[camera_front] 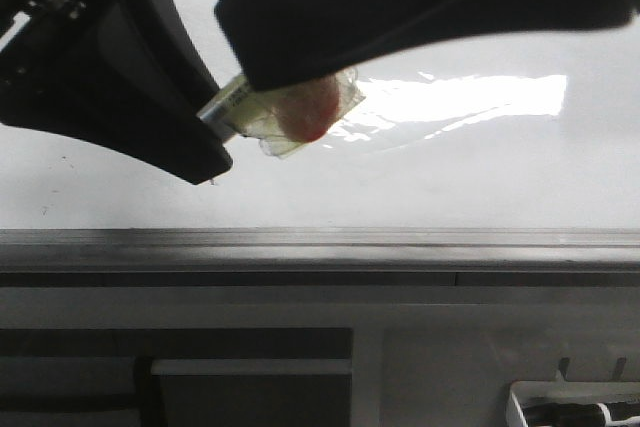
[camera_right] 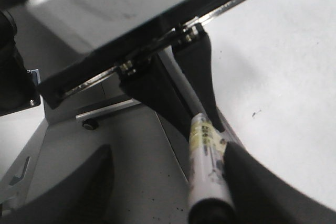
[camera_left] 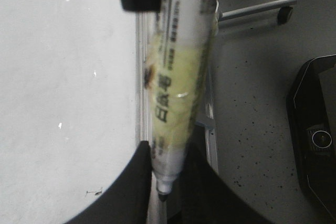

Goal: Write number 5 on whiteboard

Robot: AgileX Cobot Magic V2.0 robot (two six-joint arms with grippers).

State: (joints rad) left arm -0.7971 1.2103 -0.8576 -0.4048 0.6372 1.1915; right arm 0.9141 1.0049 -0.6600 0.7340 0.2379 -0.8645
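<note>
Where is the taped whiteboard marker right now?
The white marker with yellowish tape sits upper-centre in the front view, between both black grippers, above the glossy white whiteboard.

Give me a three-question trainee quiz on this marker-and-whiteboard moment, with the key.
1. True or false: a finished 5 is visible on the whiteboard.
2. Which gripper is clamped on the marker? A left, B right, C neither.
3. Fill in: the marker's barrel is wrapped in yellowish ____.

Key:
1. False; only small specks show.
2. A, the left gripper.
3. tape.
</note>
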